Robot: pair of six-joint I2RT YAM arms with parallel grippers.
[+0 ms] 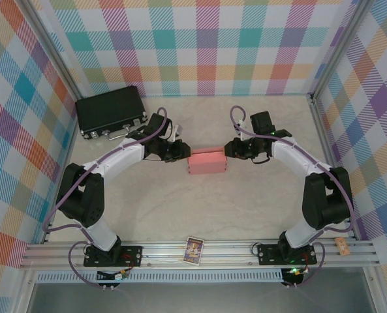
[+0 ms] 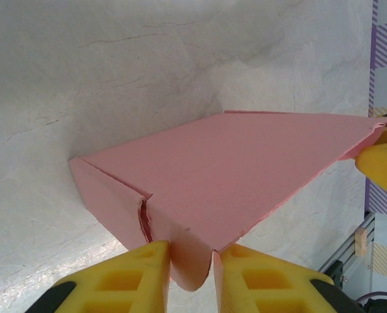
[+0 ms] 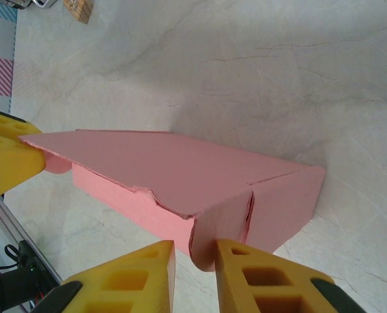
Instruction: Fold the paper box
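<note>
Top external view: salmon-pink, rectangular thin-cardboard paper box [image 1: 207, 163] lies mid-table on the pale marble-look table [image 1: 245, 215], long side running left to right, between the two arms.
Box state: folded into a box shape with the top panel still partly raised; inside is hidden, contents cannot tell.
Left end: left gripper [image 1: 184, 152] sits right at the box's left short end, touching it.
Right end: right gripper [image 1: 228, 150] sits right at the box's right short end, touching it.
Left wrist view: yellow fingers [image 2: 138, 280] sit close on either side of a rounded pink end flap [image 2: 193, 261]. The flap touches both fingers, so the pincer is pinching the flap.
Right wrist view: yellow fingers [image 3: 265, 280] are set narrowly around the other rounded flap. One finger touches it and a sliver of gap shows at the other, so cannot tell whether it is a firm pinch.
Corner seam: rough-edged slit beside the flap at each end.
Other container: black rectangular hard case [image 1: 110, 111] with metal latches, back-left of the table, lid shut, contents hidden, well apart from the box.
Near rail: small printed card [image 1: 193, 250] between the arm bases.
</note>
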